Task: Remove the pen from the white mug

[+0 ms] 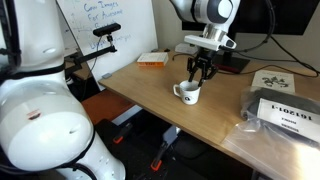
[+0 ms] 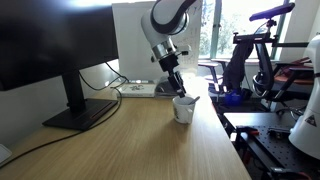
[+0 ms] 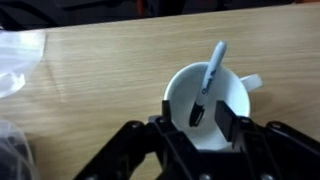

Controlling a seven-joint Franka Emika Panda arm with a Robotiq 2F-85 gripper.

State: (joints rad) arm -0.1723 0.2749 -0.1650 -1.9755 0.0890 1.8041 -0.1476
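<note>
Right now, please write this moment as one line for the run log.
phase: approach | gripper: open, fingertips at white mug | pen: in mug, leaning on rim | mug: upright on wooden table

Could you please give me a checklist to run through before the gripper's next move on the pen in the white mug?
1. Slim grey-white pen sits inside the small white ceramic mug, leaning on its rim: ok.
2. Mug stands upright on the light wooden table: ok.
3. Robotiq gripper is open just above the mug: ok.
4. Pen lies between the fingers: ok; its lower end shows in the gap.
5. Pen is gripped: not ok, the jaws are apart.
6. Crinkled clear plastic bag lies apart from the mug: ok.
</note>
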